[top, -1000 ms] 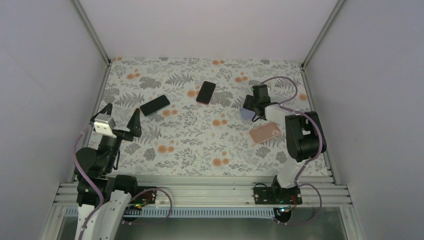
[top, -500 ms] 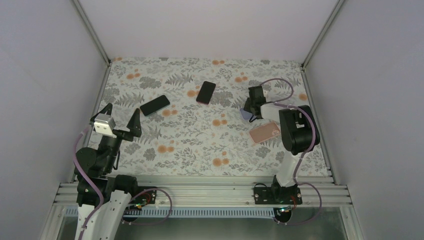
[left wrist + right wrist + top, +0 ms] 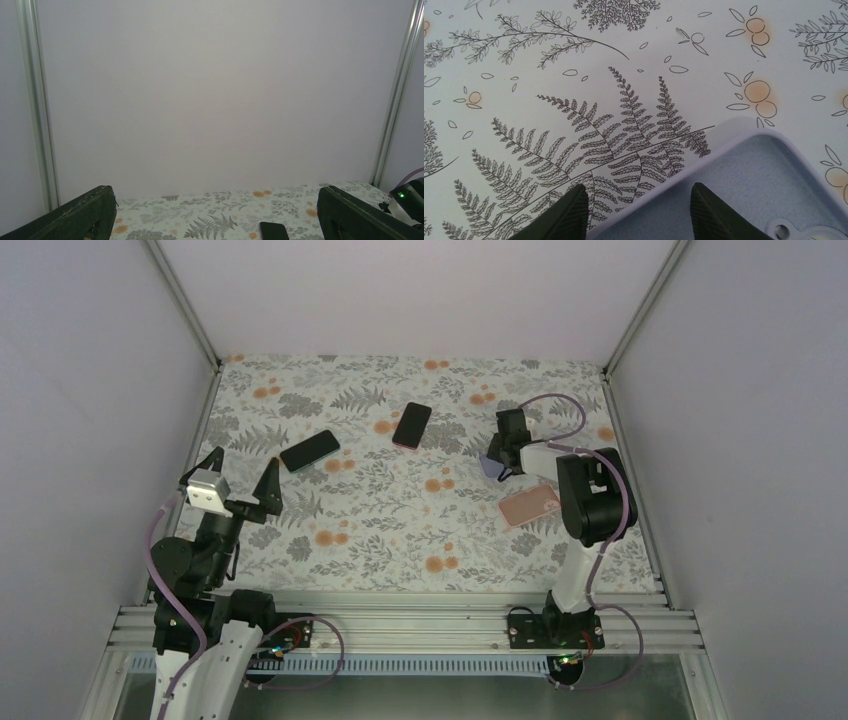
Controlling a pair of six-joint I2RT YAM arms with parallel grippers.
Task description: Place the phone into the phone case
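A lavender phone case (image 3: 491, 467) lies inside-up at the right of the table, with its pale rim and blue lining (image 3: 749, 190) in the right wrist view. My right gripper (image 3: 505, 450) (image 3: 638, 187) is down over its corner and open. One finger is over the bare mat and the other over the lining, with the rim between them untouched. A black phone with a pink edge (image 3: 412, 425) (image 3: 273, 231) lies mid-table, and a second black phone with a teal edge (image 3: 310, 450) lies to its left. My left gripper (image 3: 243, 473) (image 3: 222, 222) is raised at the left, open and empty.
A pink phone case (image 3: 529, 506) lies just in front of the lavender one, beside the right arm's elbow. White walls with metal posts enclose the floral mat (image 3: 380, 520) on three sides. The right arm's cable loops above the back right corner.
My right gripper's jaws have narrowed around the lavender case's rim, and its arm has folded in slightly towards the left. The left arm and both phones have not moved.
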